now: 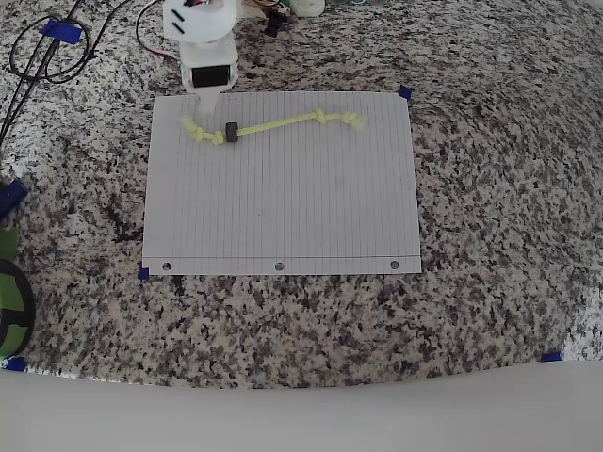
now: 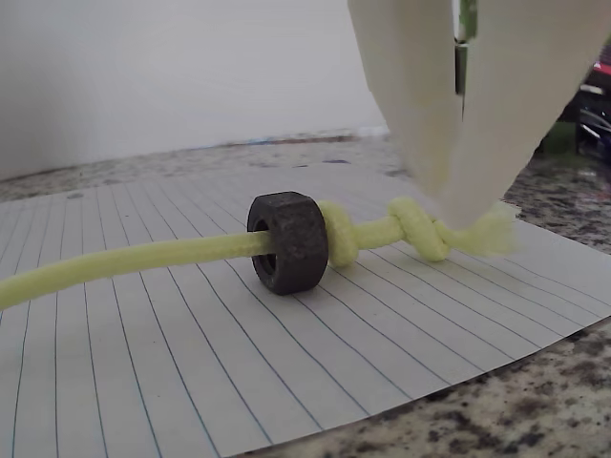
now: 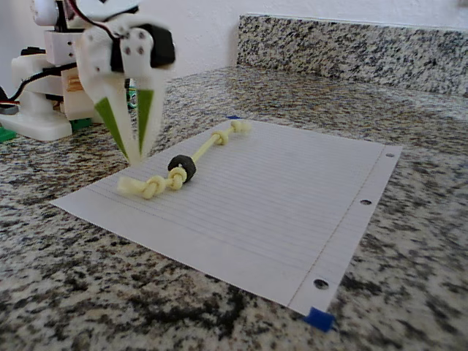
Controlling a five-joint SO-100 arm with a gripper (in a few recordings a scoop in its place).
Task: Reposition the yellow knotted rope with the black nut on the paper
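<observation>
The yellow knotted rope (image 1: 283, 122) (image 3: 201, 152) lies flat along the far part of the paper (image 1: 283, 207) (image 3: 278, 197), running left to right in the overhead view. The black nut (image 1: 230, 133) (image 2: 288, 240) (image 3: 182, 168) is threaded on it and stands on edge against the left knot. My gripper (image 1: 205, 121) (image 2: 456, 205) (image 3: 136, 155) points down with its fingers together at the tips. It hovers just above the rope's (image 2: 124, 258) frayed left end, beyond the knot. In the fixed view a gap shows between the tips and the cord. Nothing is held.
The paper (image 2: 191, 382) lies on a speckled granite counter with blue tape marks (image 1: 406, 92) at its corners. Black cables (image 1: 47, 47) loop at the far left of the overhead view, and a green object (image 1: 9, 301) sits at the left edge. A granite backsplash (image 3: 351, 44) rises behind.
</observation>
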